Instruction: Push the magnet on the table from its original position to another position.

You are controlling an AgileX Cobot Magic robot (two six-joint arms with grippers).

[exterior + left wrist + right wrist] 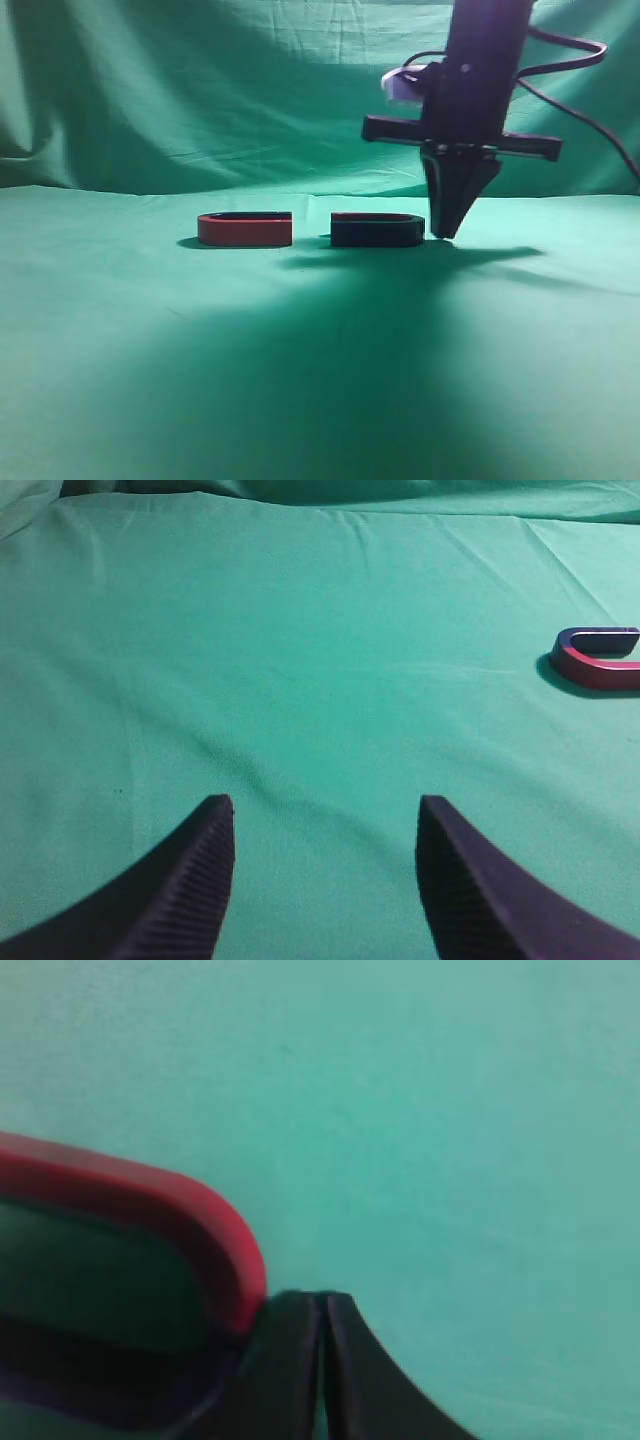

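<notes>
At three o'clock of the dark navy U-shaped magnet (pixel 378 230), the pressed-together right gripper (pixel 446 234) should be kept low on the green cloth table (pixel 320 380) and driven towards nine o'clock.

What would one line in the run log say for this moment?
right gripper: shut, tips at curved end of magnet | left gripper: open, holds nothing | red magnet: left of magnet, small gap | table
</notes>
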